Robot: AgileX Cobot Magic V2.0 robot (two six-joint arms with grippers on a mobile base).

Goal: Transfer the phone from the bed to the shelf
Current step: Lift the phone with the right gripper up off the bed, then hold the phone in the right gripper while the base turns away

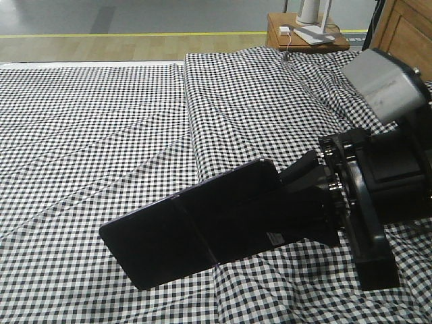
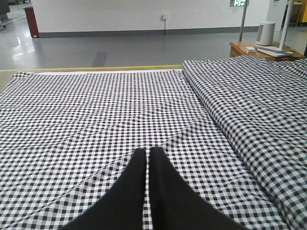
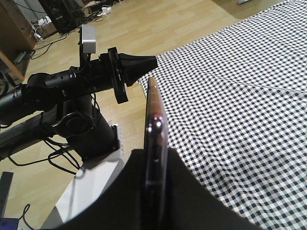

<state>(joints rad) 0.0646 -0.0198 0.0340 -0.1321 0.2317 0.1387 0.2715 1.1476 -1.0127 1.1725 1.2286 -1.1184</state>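
Observation:
The phone (image 1: 196,229), a glossy black slab with a crease across its middle, is held tilted a little above the bed (image 1: 101,121) and its black-and-white check cover. My right gripper (image 1: 297,202) is shut on the phone's right end. In the right wrist view the phone (image 3: 154,124) stands edge-on between the two black fingers of the right gripper (image 3: 156,155). My left gripper (image 2: 147,151) hovers over the bed (image 2: 96,105), shut, with nothing between its fingers. It also shows at the bed's edge in the right wrist view as the left gripper (image 3: 151,61). The shelf shows at the top left of the right wrist view.
A small brown nightstand (image 1: 304,34) with white items stands beyond the bed's far right corner. A raised fold (image 1: 202,101) runs down the cover. A wooden panel (image 1: 405,27) is at the top right. The left arm's base (image 3: 81,129) stands on wood floor with cables.

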